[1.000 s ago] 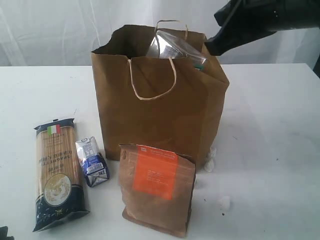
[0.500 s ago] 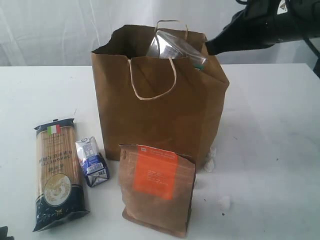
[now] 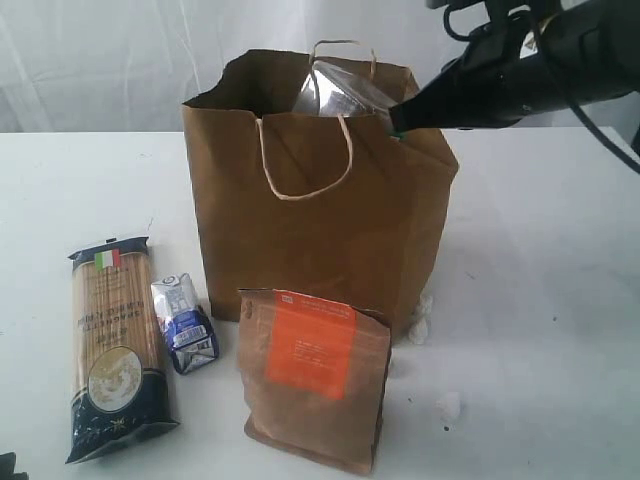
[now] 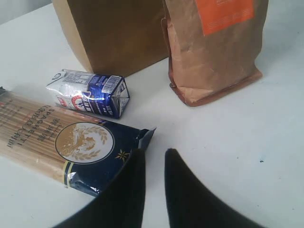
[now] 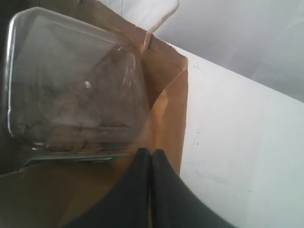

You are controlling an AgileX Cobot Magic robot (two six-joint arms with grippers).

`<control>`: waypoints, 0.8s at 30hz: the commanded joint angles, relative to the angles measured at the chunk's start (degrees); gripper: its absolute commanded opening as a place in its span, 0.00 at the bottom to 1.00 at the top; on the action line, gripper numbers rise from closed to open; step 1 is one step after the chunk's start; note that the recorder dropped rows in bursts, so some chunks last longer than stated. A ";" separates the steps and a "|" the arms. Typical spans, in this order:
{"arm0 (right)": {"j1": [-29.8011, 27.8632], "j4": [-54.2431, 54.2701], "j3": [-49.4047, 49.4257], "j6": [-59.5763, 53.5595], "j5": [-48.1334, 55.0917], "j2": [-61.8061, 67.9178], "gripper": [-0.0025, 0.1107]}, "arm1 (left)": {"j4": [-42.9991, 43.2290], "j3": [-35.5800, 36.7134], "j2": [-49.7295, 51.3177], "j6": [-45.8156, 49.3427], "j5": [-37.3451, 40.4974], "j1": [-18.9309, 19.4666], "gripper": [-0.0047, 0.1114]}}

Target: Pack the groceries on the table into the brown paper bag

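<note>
Closed and empty, the right gripper (image 3: 396, 121) noses the brown paper bag's (image 3: 320, 230) rim, seemingly to press a protruding clear container (image 3: 338, 90) down.

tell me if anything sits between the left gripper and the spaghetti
Nothing visible does. The left gripper hangs just off the near corner of the spaghetti packet, over bare table. The carton lies beyond the packet and the pouch off to the side, neither in between.

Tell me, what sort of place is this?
Likely a robot test lab, not a shop: a white table, a plain white curtain behind, a black robot arm at the brown paper bag.
</note>
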 commanded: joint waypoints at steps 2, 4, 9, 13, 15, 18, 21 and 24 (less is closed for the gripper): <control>-0.24 1.86 0.13 -0.29 -3.92 2.70 0.02 | -0.20 0.20 -0.28 0.07 0.26 -0.35 0.22; -0.24 2.47 0.13 -0.29 -4.81 3.30 0.02 | -0.20 0.20 -0.28 0.07 0.26 -0.35 0.22; -0.10 4.91 0.13 -0.32 -7.88 5.42 0.02 | -0.20 0.20 -0.28 0.07 0.26 -0.35 0.22; 0.85 5.95 -1.73 -0.32 -9.90 5.53 0.02 | -0.20 0.20 -0.28 0.07 0.26 -0.35 0.22; 1.85 5.95 -2.83 -0.32 -9.31 5.78 0.02 | -0.20 0.20 -0.28 0.07 0.26 -0.35 0.22; 3.73 5.95 -3.88 -0.32 -8.68 6.28 0.02 | -0.20 0.20 -0.28 0.07 0.26 -0.35 0.22; 4.63 5.95 -4.49 -1.93 -8.53 6.68 0.02 | -0.20 0.20 -0.28 0.07 0.26 -0.35 0.22; 3.93 4.92 -4.47 -1.93 -8.30 5.57 0.02 | -0.20 0.20 -0.28 0.07 0.26 -0.35 0.22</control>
